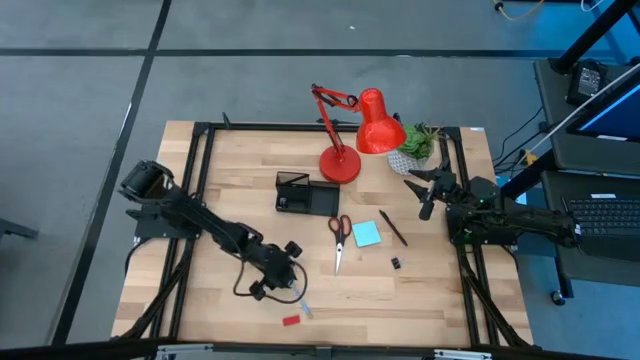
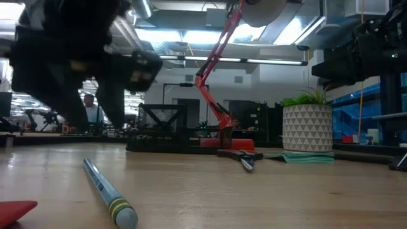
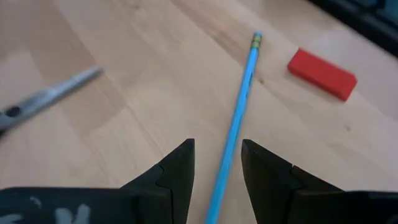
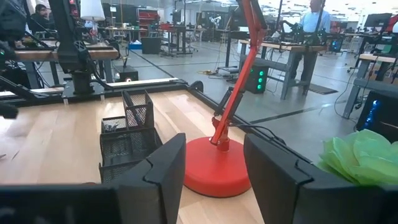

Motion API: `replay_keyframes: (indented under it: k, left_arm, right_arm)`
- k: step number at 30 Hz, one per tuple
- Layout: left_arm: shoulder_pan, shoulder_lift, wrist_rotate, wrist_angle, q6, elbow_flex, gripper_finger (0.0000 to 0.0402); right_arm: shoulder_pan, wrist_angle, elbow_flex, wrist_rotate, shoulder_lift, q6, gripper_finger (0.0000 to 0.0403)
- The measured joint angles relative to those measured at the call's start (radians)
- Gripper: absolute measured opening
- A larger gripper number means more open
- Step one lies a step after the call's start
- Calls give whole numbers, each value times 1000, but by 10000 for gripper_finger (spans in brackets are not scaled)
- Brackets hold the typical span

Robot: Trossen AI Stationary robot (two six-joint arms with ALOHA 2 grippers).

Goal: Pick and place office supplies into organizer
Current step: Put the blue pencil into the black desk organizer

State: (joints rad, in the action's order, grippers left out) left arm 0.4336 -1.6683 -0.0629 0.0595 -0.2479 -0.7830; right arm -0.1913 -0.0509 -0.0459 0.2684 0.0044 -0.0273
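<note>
A light-blue pencil [image 3: 244, 93] lies flat on the table near its front edge, beside a small red block [image 3: 322, 73]. My left gripper [image 3: 217, 155] is open above the pencil, one finger on either side of it, touching nothing; in the high view my left gripper [image 1: 288, 285] hangs just behind the pencil [image 1: 303, 309]. Red-handled scissors [image 1: 339, 238], a cyan sticky-note pad [image 1: 367, 233], a black pen [image 1: 393, 229] and a tiny black clip [image 1: 396, 263] lie mid-table. The black organizer [image 1: 305, 193] stands behind them. My right gripper [image 1: 425, 195] is open and empty at the right.
A red desk lamp stands on its round base [image 1: 339, 165] right of the organizer, with a potted plant [image 1: 420, 145] at the back right. The scissors' blade [image 3: 50, 96] points toward the table's front edge. The table's front edge is close in front of the red block [image 1: 291, 321].
</note>
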Motion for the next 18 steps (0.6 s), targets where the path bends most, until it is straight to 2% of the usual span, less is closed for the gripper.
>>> replay_keyframes:
  k: [14, 18]
  left_arm:
    - [-17, -113, -42, 30, -1, -2, 127]
    - [-18, -129, -61, 32, 12, -3, 109]
  right_arm:
    - [0, 0, 0, 0, 0, -1, 165]
    - [0, 0, 0, 0, 0, -1, 165]
